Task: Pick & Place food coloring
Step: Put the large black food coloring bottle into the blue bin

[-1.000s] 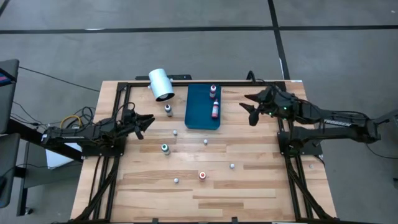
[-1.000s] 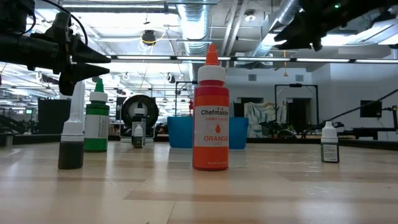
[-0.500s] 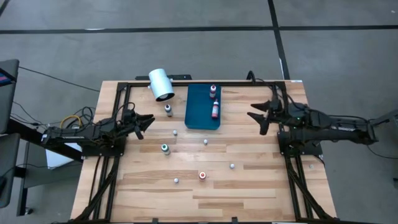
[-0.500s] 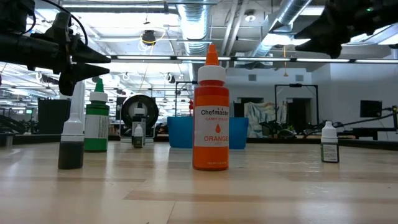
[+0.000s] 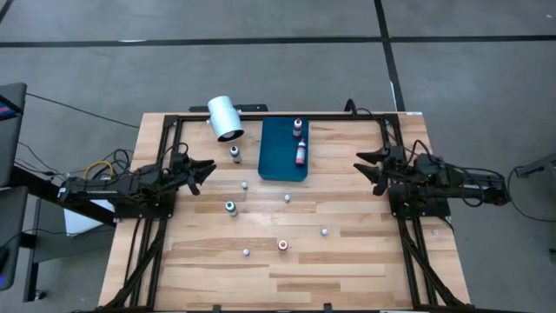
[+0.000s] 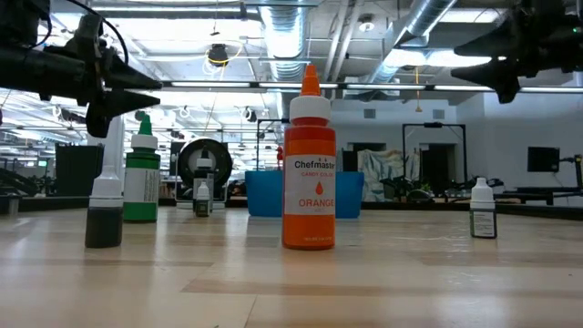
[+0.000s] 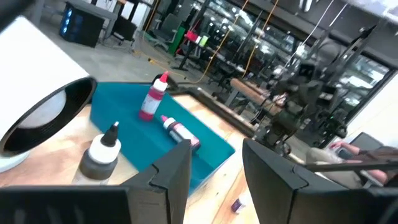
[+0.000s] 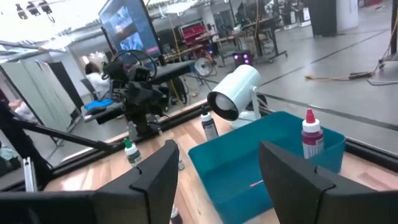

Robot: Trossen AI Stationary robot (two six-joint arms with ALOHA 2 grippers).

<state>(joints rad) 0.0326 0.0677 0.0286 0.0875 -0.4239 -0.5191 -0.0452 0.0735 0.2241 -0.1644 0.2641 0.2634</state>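
Food coloring bottles stand scattered on the wooden table. An orange one (image 5: 283,245) (image 6: 309,164) is near the front, a green-topped one (image 5: 230,207) left of centre, and a dark one (image 5: 234,154) beside the blue tray (image 5: 278,165). In the tray one pink-topped bottle (image 5: 298,127) stands upright and another (image 5: 301,155) lies on its side. Several small whitish bottles (image 5: 287,198) are dotted around. My left gripper (image 5: 207,172) hovers open at the left, well short of the bottles. My right gripper (image 5: 368,171) hovers open at the right, away from the tray.
A white cylinder (image 5: 225,117) is held tilted on a stand at the far left of the tray, its open end toward the table's near edge. A black metal frame (image 5: 261,117) runs along the far edge and both sides. Bare wood lies between the scattered bottles.
My right gripper has drawn back from beside the tray toward the table's right edge, sinking and rolling a little as it went. It has stayed open with nothing in it. The bottles have stayed where they were.
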